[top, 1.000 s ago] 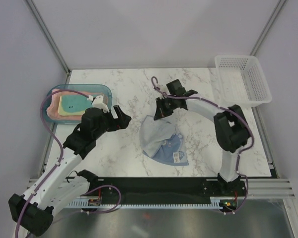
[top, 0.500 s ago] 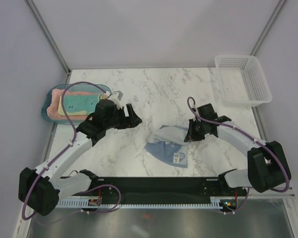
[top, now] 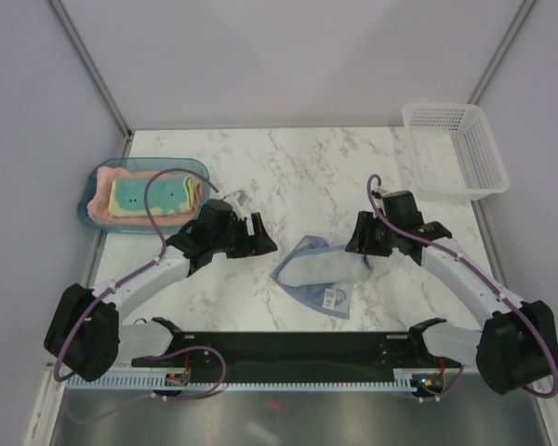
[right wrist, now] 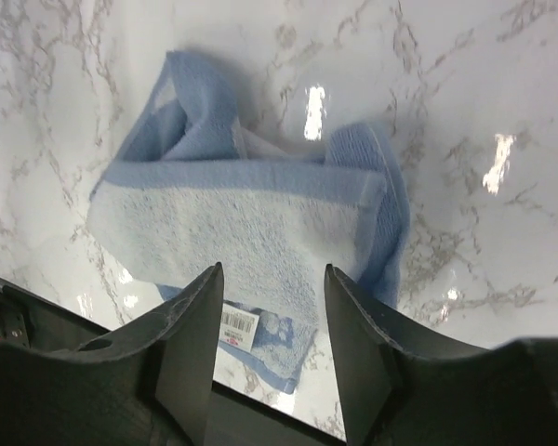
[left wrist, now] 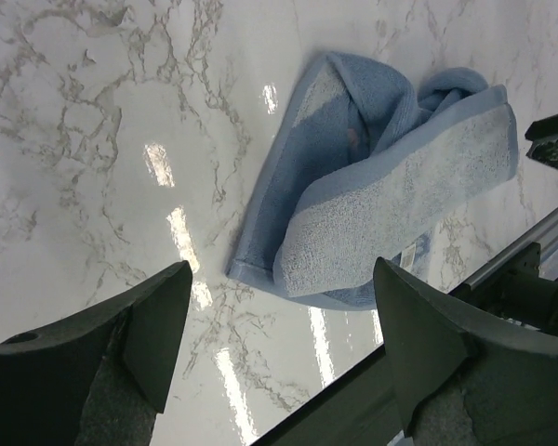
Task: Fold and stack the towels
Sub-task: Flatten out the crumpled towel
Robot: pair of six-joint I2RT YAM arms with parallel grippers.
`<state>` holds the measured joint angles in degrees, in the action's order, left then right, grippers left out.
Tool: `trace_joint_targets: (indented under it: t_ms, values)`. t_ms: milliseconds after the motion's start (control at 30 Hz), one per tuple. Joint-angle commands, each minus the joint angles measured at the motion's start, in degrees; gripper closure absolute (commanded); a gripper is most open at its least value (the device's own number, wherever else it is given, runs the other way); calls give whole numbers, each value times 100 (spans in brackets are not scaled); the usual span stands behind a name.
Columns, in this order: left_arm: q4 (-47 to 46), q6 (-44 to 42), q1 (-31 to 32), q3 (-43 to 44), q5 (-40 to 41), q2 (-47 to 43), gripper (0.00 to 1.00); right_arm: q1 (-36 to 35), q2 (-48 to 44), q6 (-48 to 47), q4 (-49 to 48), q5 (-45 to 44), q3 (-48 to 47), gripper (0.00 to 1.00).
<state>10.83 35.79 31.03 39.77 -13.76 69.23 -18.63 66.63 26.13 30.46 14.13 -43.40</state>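
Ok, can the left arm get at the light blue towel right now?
Probably yes. The left gripper is open, facing the light blue towel across the marble table, nothing between. The right gripper hangs open over its far end.

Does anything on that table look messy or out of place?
The light blue towel lies in a lopsided fold on the table, edges misaligned, its tagged corner poking out. The yellow towel atop the pink towel in the teal tray looks tidy.
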Motion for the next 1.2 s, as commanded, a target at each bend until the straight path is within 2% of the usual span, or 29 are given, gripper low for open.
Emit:
trace_joint_targets:
  t_ms: [0,400,567,800,867,900,933,1033,1167]
  values:
    - [-748,279,35,-75,-390,274,14,253,401,-336,-513,211,-231,44]
    - [-1065,385,35,-83,-733,784,14,1019,1176,-891,-901,1135,-187,41]
    - [-1206,411,35,-31,-839,916,14,1063,1396,-864,-1059,996,-152,41]
    - [-1197,402,35,48,-883,987,14,1090,1475,-732,-1464,1443,50,42]
    - [-1197,420,35,22,-874,978,14,1090,1423,-715,-1490,1470,138,51]
    - [-1197,420,35,13,-857,969,14,1081,1292,-706,-1516,1470,165,59]
    - [-1197,420,35,5,-848,969,14,1081,1213,-688,-1508,1383,174,76]
    - [-1197,420,35,-30,-830,934,14,1081,984,-679,-1254,1233,60,100]
    - [-1206,420,35,-22,-865,882,14,1081,415,-478,-946,1145,-46,100]
